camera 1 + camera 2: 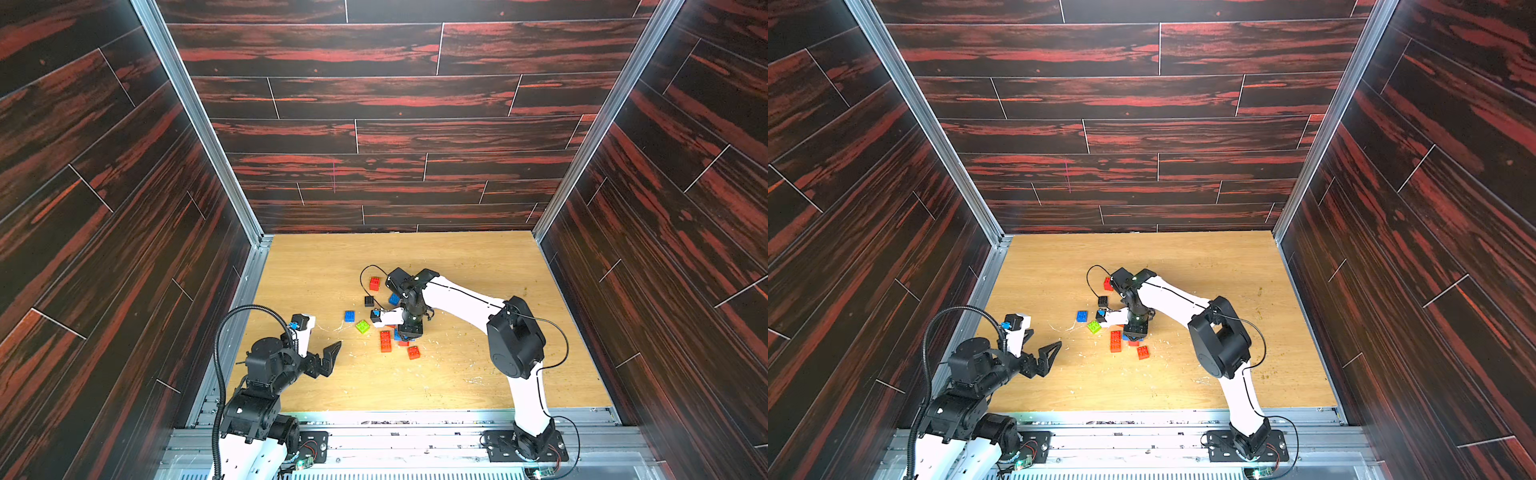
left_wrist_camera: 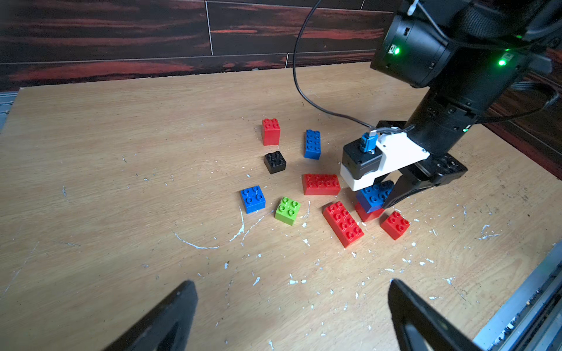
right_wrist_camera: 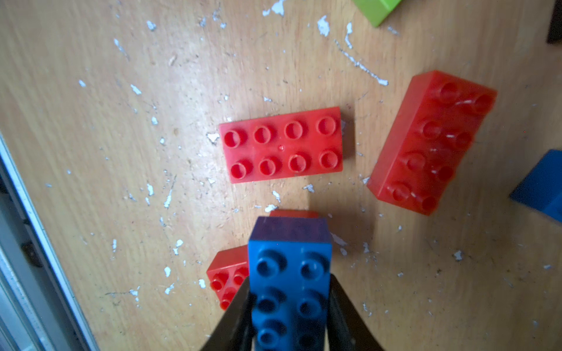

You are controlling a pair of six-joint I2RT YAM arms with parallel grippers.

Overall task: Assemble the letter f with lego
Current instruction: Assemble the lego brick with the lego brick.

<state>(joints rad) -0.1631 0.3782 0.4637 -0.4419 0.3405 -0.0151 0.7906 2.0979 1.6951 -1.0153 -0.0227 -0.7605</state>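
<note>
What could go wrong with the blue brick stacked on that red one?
The blue oblong studded plastic brick may not be pressed onto the red brick beneath; it could lift off as the right gripper leaves. One finger sits beside the small red square brick and could nudge it.

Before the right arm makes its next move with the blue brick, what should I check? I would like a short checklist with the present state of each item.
1. Grip: the right gripper is opening its fingers to let go of the blue oblong brick. Ok.
2. Seating: the blue oblong brick sits on top of the red brick beneath; whether it is pressed fully down, cannot tell.
3. Room beside the jaws: the red square brick lies close beside one finger. Not ok.
4. The left gripper is open and apart from all bricks. Ok.
5. Letter f formed: the lime green brick, the black brick and others lie loose. Not ok.
</note>
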